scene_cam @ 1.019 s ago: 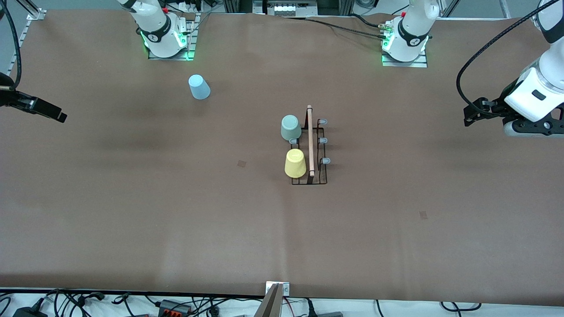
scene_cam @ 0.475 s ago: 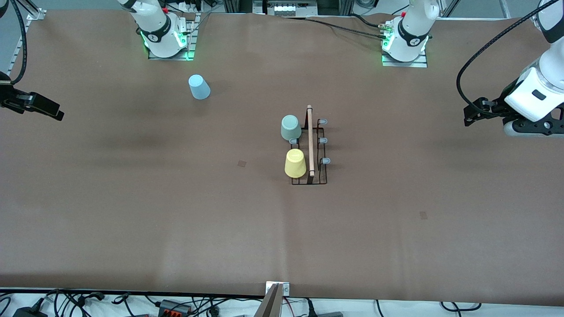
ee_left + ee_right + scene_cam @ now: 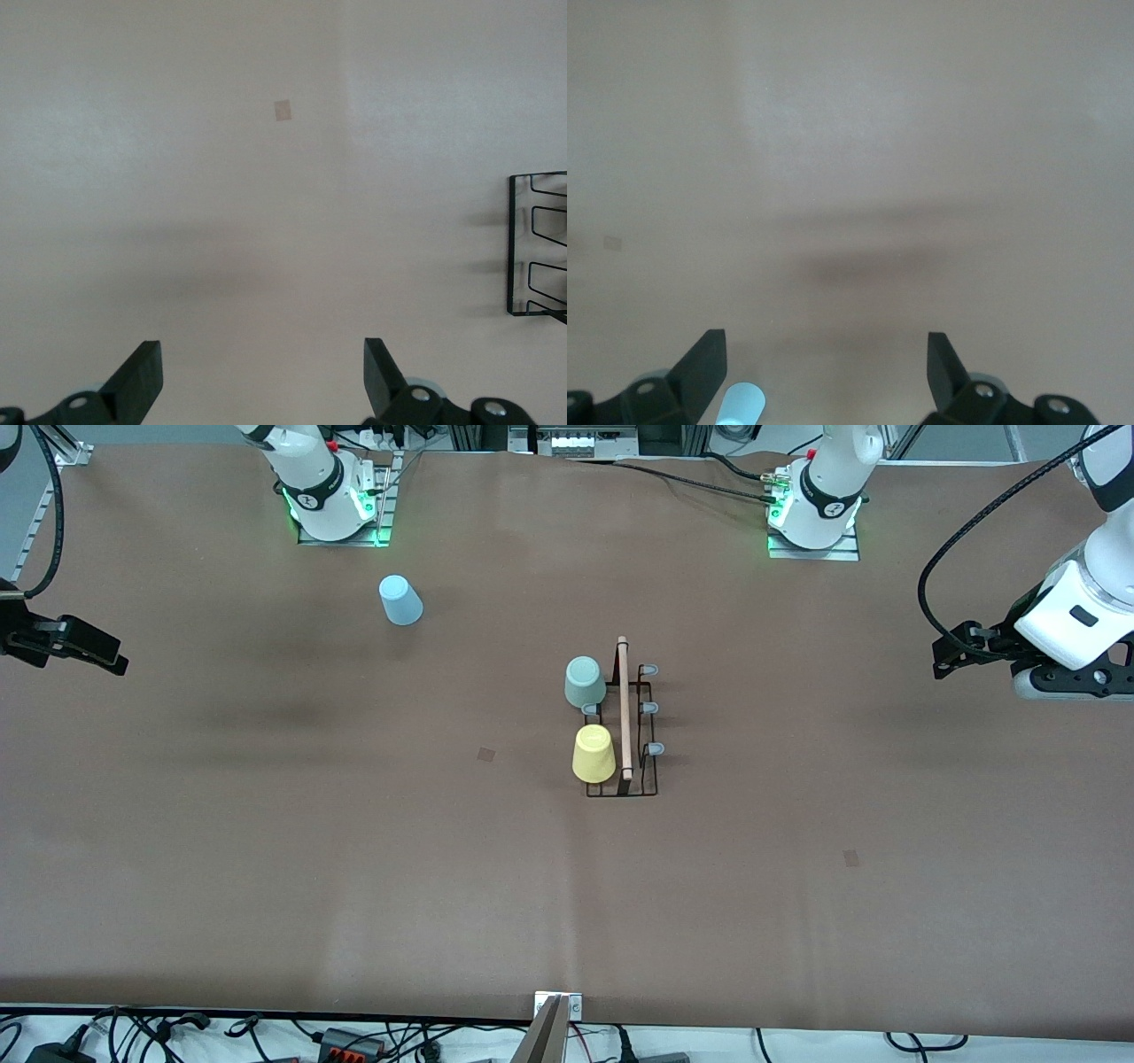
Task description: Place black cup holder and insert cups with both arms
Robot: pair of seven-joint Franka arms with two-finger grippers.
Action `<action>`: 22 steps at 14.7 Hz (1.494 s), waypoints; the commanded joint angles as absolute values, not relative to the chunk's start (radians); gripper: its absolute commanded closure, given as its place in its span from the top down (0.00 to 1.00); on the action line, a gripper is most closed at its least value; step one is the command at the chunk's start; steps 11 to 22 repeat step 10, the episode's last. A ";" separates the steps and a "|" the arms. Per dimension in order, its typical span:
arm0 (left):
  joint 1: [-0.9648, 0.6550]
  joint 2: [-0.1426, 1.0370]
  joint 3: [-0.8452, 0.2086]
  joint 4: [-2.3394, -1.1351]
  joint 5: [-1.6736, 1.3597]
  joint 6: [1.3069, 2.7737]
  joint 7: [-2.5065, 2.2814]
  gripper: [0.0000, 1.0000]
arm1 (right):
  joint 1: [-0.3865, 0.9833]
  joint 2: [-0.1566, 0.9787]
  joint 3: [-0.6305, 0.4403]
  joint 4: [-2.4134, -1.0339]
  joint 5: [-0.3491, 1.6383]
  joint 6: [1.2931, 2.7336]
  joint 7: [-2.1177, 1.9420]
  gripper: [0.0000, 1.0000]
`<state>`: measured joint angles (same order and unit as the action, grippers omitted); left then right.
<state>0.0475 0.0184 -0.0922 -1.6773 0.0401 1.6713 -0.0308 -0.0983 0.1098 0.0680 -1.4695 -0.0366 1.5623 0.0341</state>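
Your thin wire black cup holder [image 3: 625,726] sits mid-table, the smooth tapered grey-green cup [image 3: 585,682] and yellow cup [image 3: 593,754] upturned on it — the light blue cup [image 3: 400,600] stands alone near the right arm's base. Both black grippers hang spread wide, empty — left gripper [image 3: 952,657] and right gripper [image 3: 111,657] over opposite table ends.

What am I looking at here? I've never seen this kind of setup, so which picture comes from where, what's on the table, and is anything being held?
Two white robot arms stand bolted along one edge of a brown table. The wide picture is from a high camera facing them. The other two pictures are from small cameras on each arm's wrist, looking down past its black fingers.

Mid-table stands a black wire rack with a wooden rod handle. A grey-green cup and a yellow cup sit upside down on its pegs, the yellow one nearer the high camera. A blue cup stands upside down on the table near the right arm's base.

The left gripper is over the left arm's end of the table, the right gripper over the right arm's end. Both have jaws open and hold nothing.
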 commanded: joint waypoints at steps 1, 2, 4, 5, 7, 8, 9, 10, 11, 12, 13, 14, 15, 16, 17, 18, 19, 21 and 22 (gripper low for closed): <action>0.051 0.008 -0.089 -1.672 0.020 1.657 -0.003 1.00 | -0.092 0.110 0.058 -1.465 -0.038 1.569 0.006 1.00; 0.051 0.008 -0.089 -1.672 0.021 1.657 -0.003 1.00 | -0.092 0.113 0.058 -1.465 -0.040 1.569 0.014 1.00; 0.051 0.008 -0.089 -1.672 0.020 1.657 -0.003 1.00 | -0.087 0.114 0.058 -1.463 -0.041 1.569 0.014 1.00; 0.051 0.008 -0.089 -1.672 0.020 1.657 -0.003 1.00 | -0.086 0.114 0.060 -1.463 -0.041 1.569 0.015 1.00; 0.051 0.008 -0.089 -1.672 0.020 1.657 -0.003 1.00 | -0.090 0.114 0.060 -1.463 -0.040 1.569 0.018 1.00; 0.051 0.008 -0.089 -1.672 0.020 1.657 -0.003 1.00 | -0.091 0.114 0.060 -1.463 -0.040 1.568 0.020 1.00; 0.051 0.008 -0.089 -1.672 0.020 1.657 -0.003 1.00 | -0.091 0.114 0.060 -1.463 -0.040 1.568 0.018 1.00; 0.051 0.008 -0.089 -1.672 0.020 1.657 -0.003 1.00 | -0.091 0.114 0.060 -1.463 -0.040 1.565 0.017 1.00; 0.051 0.008 -0.089 -1.672 0.020 1.657 -0.003 1.00 | -0.091 0.114 0.060 -1.463 -0.040 1.565 0.017 1.00; 0.051 0.008 -0.089 -1.672 0.020 1.657 -0.003 1.00 | -0.091 0.114 0.060 -1.463 -0.040 1.565 0.017 1.00; 0.051 0.008 -0.089 -1.672 0.020 1.657 -0.003 1.00 | -0.091 0.114 0.060 -1.463 -0.040 1.565 0.017 1.00; 0.051 0.008 -0.089 -1.672 0.020 1.657 -0.003 1.00 | -0.091 0.114 0.060 -1.463 -0.040 1.565 0.017 1.00; 0.051 0.008 -0.089 -1.672 0.020 1.657 -0.003 1.00 | -0.091 0.114 0.060 -1.463 -0.040 1.565 0.017 1.00; 0.051 0.008 -0.089 -1.672 0.020 1.657 -0.003 1.00 | -0.091 0.114 0.060 -1.463 -0.040 1.565 0.017 1.00; 0.051 0.008 -0.089 -1.672 0.020 1.657 -0.003 1.00 | -0.091 0.114 0.060 -1.463 -0.040 1.565 0.017 1.00; 0.051 0.008 -0.089 -1.672 0.020 1.657 -0.003 1.00 | -0.091 0.114 0.060 -1.463 -0.040 1.565 0.017 1.00; 0.051 0.008 -0.089 -1.672 0.020 1.657 -0.003 1.00 | -0.091 0.114 0.060 -1.463 -0.040 1.565 0.017 1.00; 0.051 0.008 -0.089 -1.672 0.020 1.657 -0.003 1.00 | -0.091 0.114 0.060 -1.463 -0.040 1.565 0.017 1.00; 0.051 0.008 -0.089 -1.672 0.020 1.657 -0.003 1.00 | -0.091 0.114 0.060 -1.463 -0.040 1.565 0.017 1.00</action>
